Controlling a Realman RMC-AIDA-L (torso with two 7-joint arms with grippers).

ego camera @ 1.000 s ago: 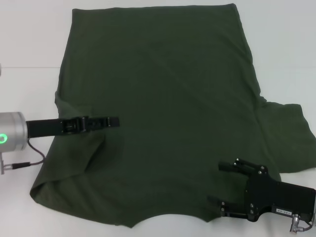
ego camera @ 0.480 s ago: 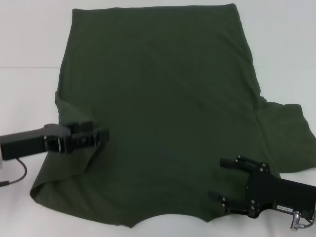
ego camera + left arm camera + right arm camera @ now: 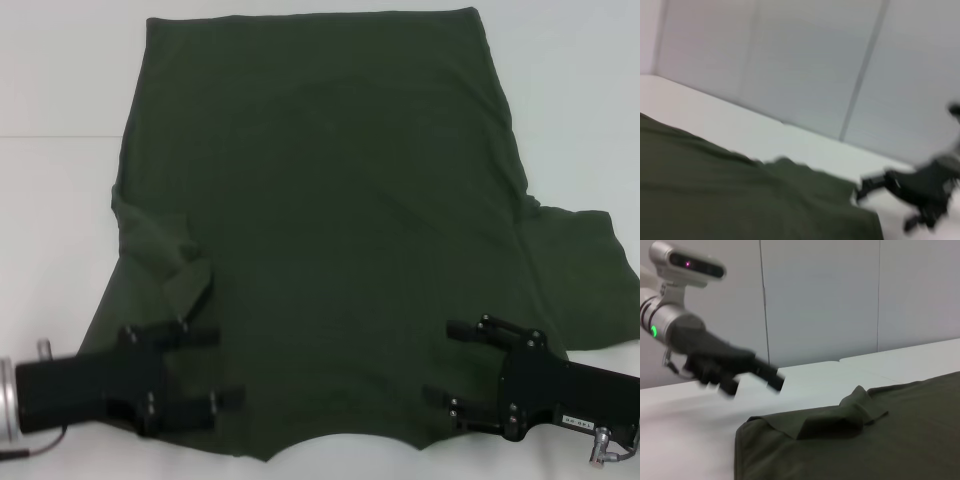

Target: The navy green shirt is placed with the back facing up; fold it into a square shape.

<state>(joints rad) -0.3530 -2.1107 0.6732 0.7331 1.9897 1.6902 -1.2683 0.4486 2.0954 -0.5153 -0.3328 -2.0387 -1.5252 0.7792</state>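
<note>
Shirt: the navy green shirt [image 3: 330, 220] lies spread flat on the white desk [image 3: 60, 80], plain side up, filling most of the head view; its straight hem runs along 12 o'clock, its curved neckline sits at 6 o'clock.
Right sleeve: spread out flat toward 3 o'clock, reaching the edge of the head view.
Left sleeve: turned in over the body at about 8 o'clock, forming a raised, rumpled flap; the right wrist view shows the same fold standing up from the cloth [image 3: 850, 412].
Left gripper: the left gripper [image 3: 222, 367] is at 7 o'clock, over the shirt's shoulder corner near the neckline, pointing toward 3 o'clock; jaws released, the two fingers apart with cloth showing between them.
Right gripper: the right gripper [image 3: 440, 360] is at 5 o'clock, over the other shoulder, pointing toward 9 o'clock; jaws released, spread wide over the cloth.
Contact: neither gripper touches the shirt.
Left wrist view: shirt edge [image 3: 740, 195] in front, right gripper [image 3: 880, 197] blurred beyond it.
</note>
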